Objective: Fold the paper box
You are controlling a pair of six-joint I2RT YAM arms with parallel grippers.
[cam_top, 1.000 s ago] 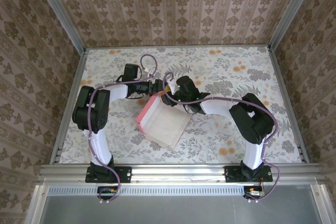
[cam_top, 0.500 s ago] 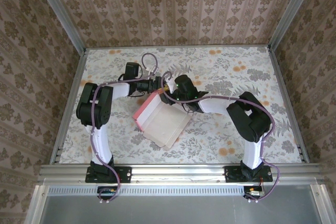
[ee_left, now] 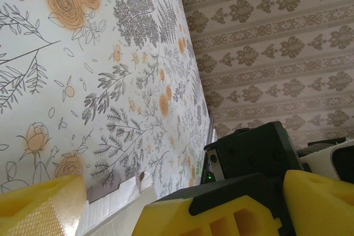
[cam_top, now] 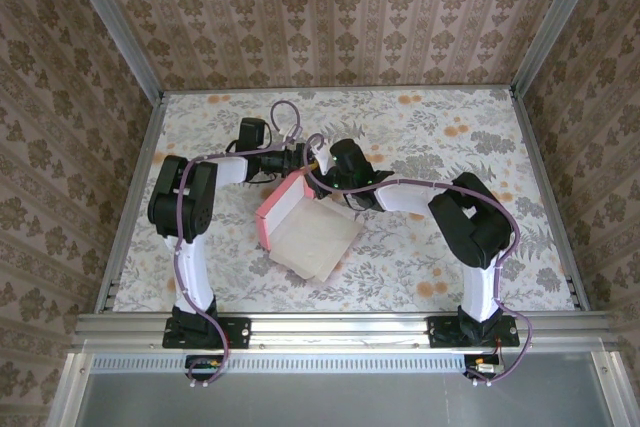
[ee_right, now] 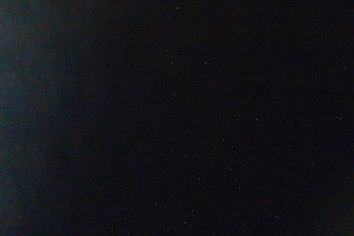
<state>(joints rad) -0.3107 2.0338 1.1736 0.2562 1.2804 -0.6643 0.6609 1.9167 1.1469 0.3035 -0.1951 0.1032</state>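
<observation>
Under the right arm (cam_top: 400, 195), the paper box (cam_top: 308, 235) is part-hidden.

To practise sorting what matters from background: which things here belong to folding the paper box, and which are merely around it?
Part of the job:
paper box
left pincer, open, by the box's far edge
right pincer, shut, beside it

Merely around:
floral table
purple cables
patterned walls
</observation>
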